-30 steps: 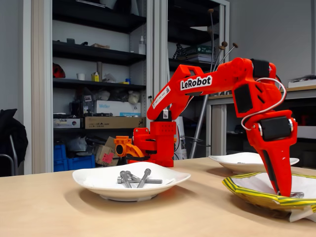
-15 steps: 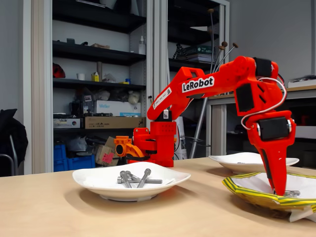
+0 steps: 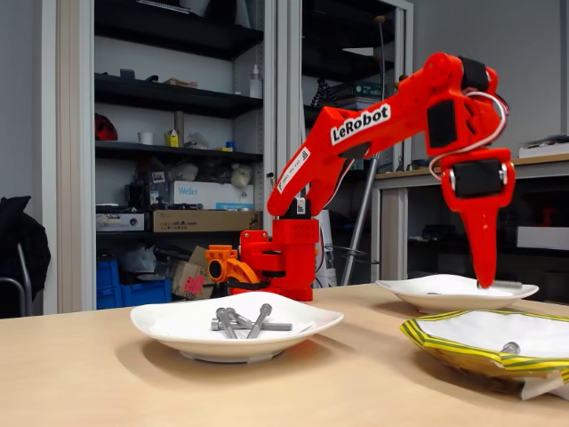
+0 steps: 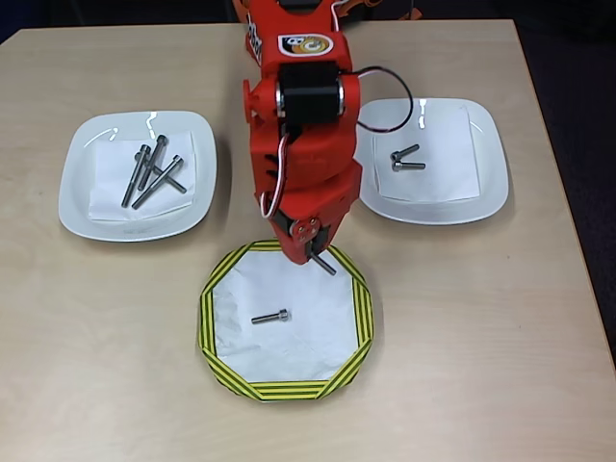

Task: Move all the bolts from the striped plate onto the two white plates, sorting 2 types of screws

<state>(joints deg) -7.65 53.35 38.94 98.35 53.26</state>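
My orange gripper [image 4: 315, 252] [image 3: 487, 283] hangs above the far rim of the striped plate [image 4: 358, 318] [image 3: 436, 345], shut on a short grey bolt [image 4: 325, 264] [image 3: 507, 286] that sticks out sideways from the fingertips. One more short bolt [image 4: 270, 317] [image 3: 510, 348] lies on the white paper inside the striped plate. The left white plate [image 4: 77, 197] [image 3: 169, 327] holds several long bolts [image 4: 152, 171] [image 3: 242, 322]. In the right white plate [image 4: 486, 183] [image 3: 409, 292] lie two short bolts [image 4: 405, 160].
The arm's base [image 3: 277, 258] stands at the table's far edge between the two white plates. Shelves with boxes fill the background in the fixed view. Bare wooden table [image 4: 462, 337] surrounds the plates.
The gripper has risen out of the striped plate with a short bolt held in it. One bolt stays behind in that plate.
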